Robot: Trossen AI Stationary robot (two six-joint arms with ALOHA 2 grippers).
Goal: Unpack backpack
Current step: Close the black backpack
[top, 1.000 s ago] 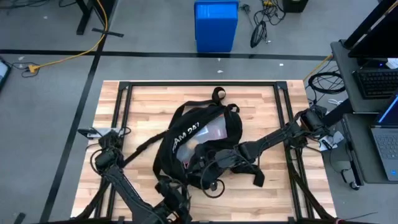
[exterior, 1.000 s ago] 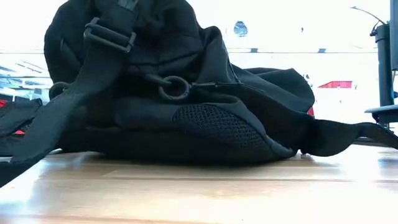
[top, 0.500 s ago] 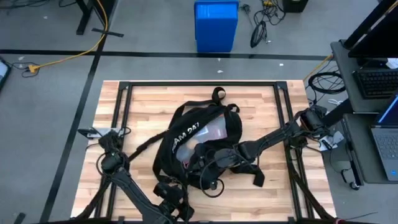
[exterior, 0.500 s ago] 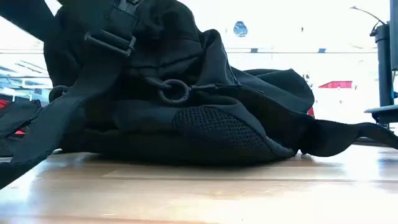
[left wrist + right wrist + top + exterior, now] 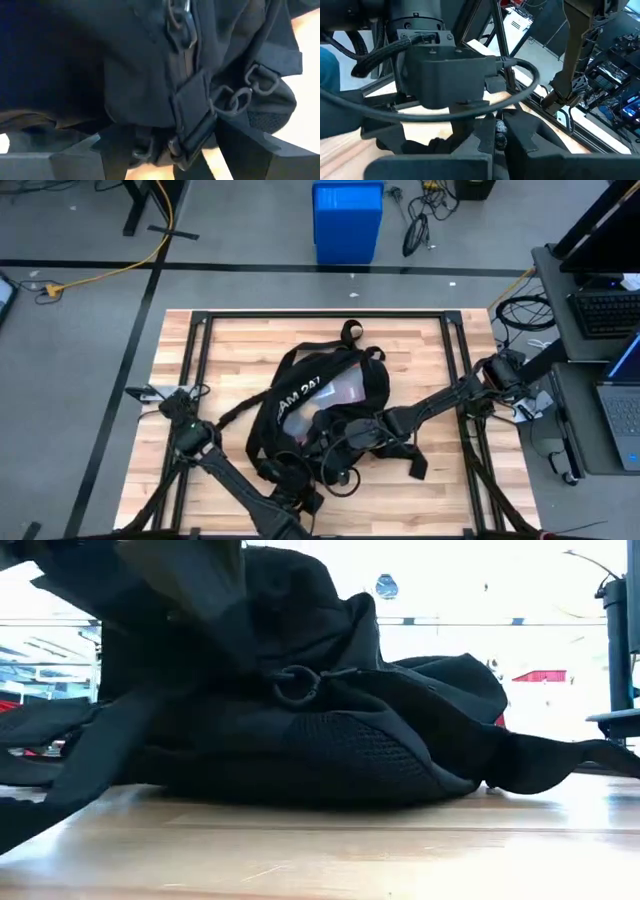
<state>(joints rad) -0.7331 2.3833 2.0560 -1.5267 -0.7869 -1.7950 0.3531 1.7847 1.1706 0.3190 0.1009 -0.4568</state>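
Observation:
The black backpack (image 5: 322, 402) with white lettering lies flat in the middle of the wooden table; its straps trail toward the near edge. In the low view the backpack (image 5: 340, 740) fills the picture, with a ring (image 5: 297, 686) on its side. My left gripper (image 5: 295, 482) is at the backpack's near end, open, its fingers either side of a strap with a buckle (image 5: 197, 132). My right gripper (image 5: 336, 442) reaches in from the table's right and is shut at the backpack's near right part. My left gripper (image 5: 175, 142) stands open around the buckled strap and the black fabric at the backpack's near end, coming slanting from the near side. Whether its fingers touch the fabric I cannot tell. My right gripper (image 5: 495, 136) is shut on a small piece (image 5: 500, 129) of the backpack, pinched between its two fingers. Which part it is I cannot tell. Black fabric (image 5: 430, 146) lies just beside the fingers.
A black metal frame (image 5: 320, 315) runs around the table top. A blue box (image 5: 347, 220) and cables lie on the floor beyond the far edge. A desk with a laptop (image 5: 625, 395) stands to the right. Bare wood shows at the table's left and far right.
My left gripper has moved slightly to the right at the backpack's near end. In the low view the bag's near upper part with its buckle strap has been pushed and bunched, and the ring has shifted a little to the right.

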